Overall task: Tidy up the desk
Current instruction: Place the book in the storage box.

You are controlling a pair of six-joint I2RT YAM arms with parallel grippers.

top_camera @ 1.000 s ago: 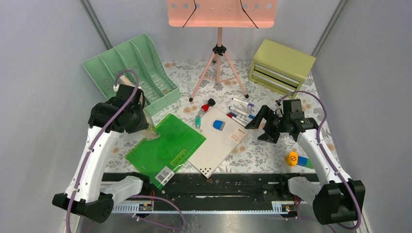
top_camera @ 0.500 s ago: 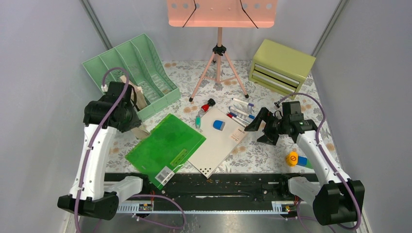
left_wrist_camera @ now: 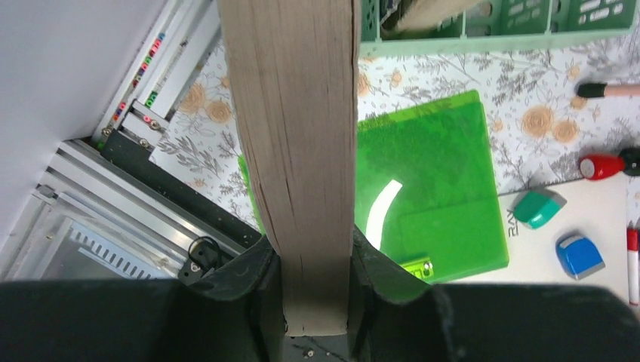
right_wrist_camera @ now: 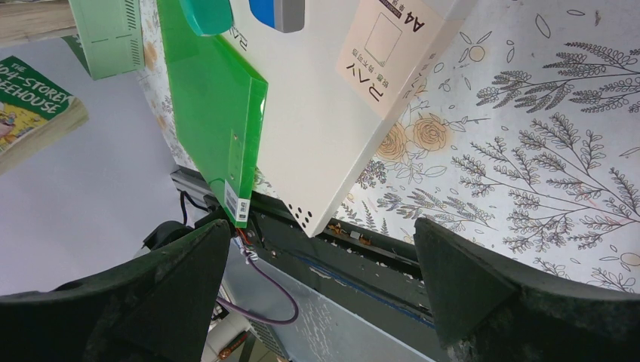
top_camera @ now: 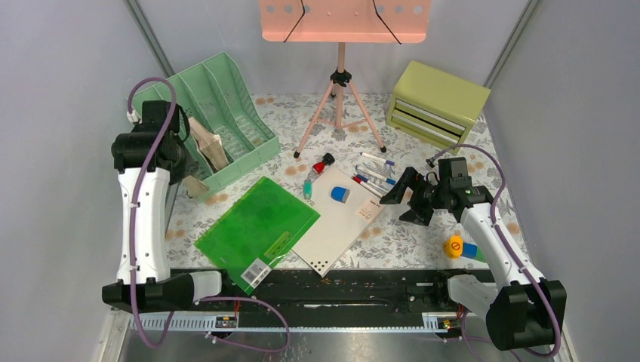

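Left tool (left_wrist_camera: 315, 294) is clamping a book (left_wrist_camera: 298, 151) by one end. Over the last second it has been carrying the book from above the green folder (top_camera: 260, 226) leftward and farther, to beside the file tray (top_camera: 226, 90). The left wrist view is showing this grip. Right tool (right_wrist_camera: 321, 225) is gaping wide, empty, staying put. The table (top_camera: 423, 241) is lying beneath both tools.

Top view: you look from high behind arm bases, down and toward far wall; whole desk (top_camera: 423, 241) in frame, wide and distant. Left wrist view: you sit close above left gripper (left_wrist_camera: 315, 260), looking down along held book (left_wrist_camera: 298, 113) at near-left desk. Right wrist view: you ride low over right gripper (right_wrist_camera: 321, 226), frame rolled, facing left toward near edge. All three share green folder (top_camera: 260, 226) and white pad (top_camera: 336, 226).
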